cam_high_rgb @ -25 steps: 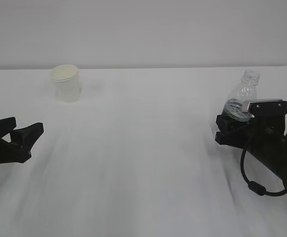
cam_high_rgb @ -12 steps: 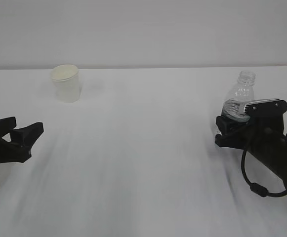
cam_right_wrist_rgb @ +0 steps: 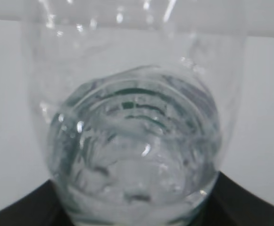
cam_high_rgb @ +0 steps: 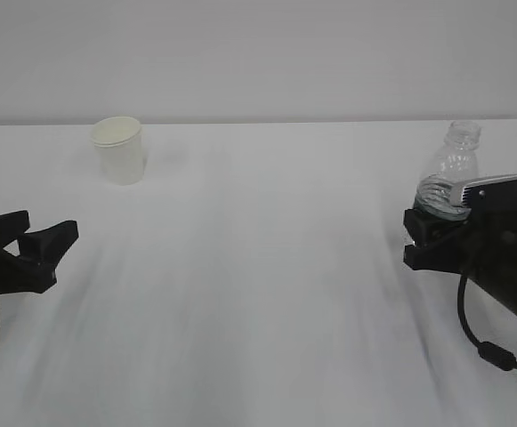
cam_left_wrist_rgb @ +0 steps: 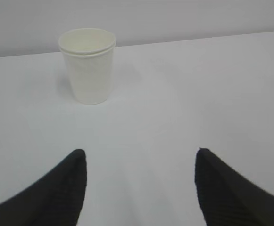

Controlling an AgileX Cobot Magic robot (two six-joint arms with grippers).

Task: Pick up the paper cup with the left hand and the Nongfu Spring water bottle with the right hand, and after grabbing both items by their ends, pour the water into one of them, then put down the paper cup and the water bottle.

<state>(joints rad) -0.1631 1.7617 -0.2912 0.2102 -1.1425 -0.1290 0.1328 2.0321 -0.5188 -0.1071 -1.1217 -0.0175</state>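
Exterior view, right tool (cam_high_rgb: 429, 233) gripping bottle (cam_high_rgb: 450, 171)

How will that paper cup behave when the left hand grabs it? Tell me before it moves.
The paper cup is thin-walled paper, so it would probably dent under a hard squeeze. It looks empty and likely light, so a nudge could slide or tip it. It stands upright, wider at the rim than the base, so a hold near the rim seems safer.

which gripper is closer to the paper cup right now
Left. The left gripper sits open on the near left of the table, the paper cup standing apart beyond it. The right gripper is far across the table, closed around the water bottle.
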